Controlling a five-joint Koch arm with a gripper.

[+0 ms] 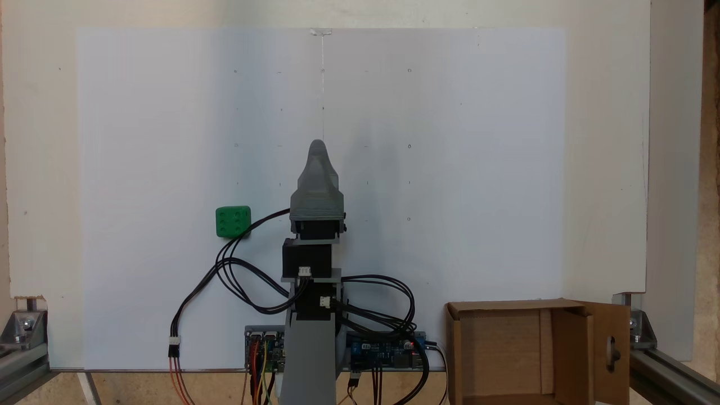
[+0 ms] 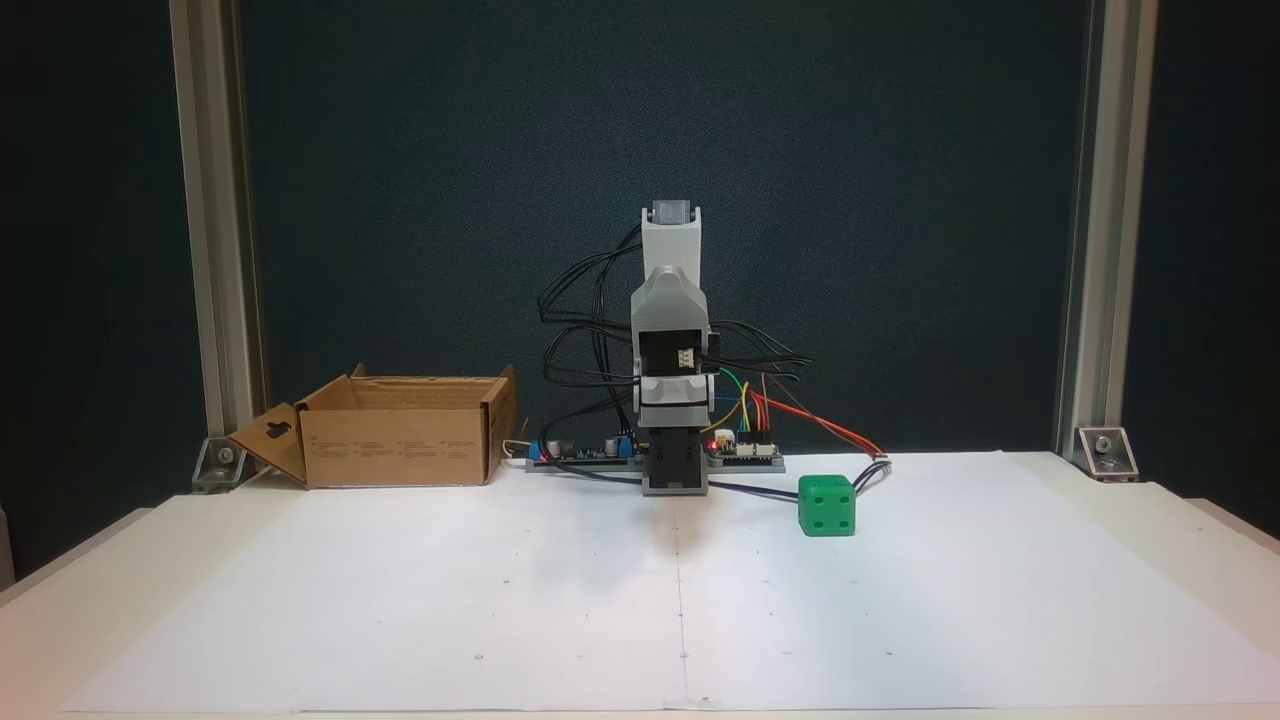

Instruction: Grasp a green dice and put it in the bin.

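Note:
The green dice lies on the white sheet, a black cable running close past it. My grey gripper is on the folded arm and points along the sheet's middle line. The dice sits apart from it, left of the gripper's body in one fixed view and right of the arm in the other. Only one tapered tip shows, so the jaws cannot be read, and nothing is seen held. The bin, a brown cardboard box open at the top, stands beside the arm's base with its slotted flap spread outward.
Circuit boards and looping black cables lie around the arm's base. Aluminium frame posts and corner brackets stand at the table's corners. The white sheet stretches out ahead of the gripper.

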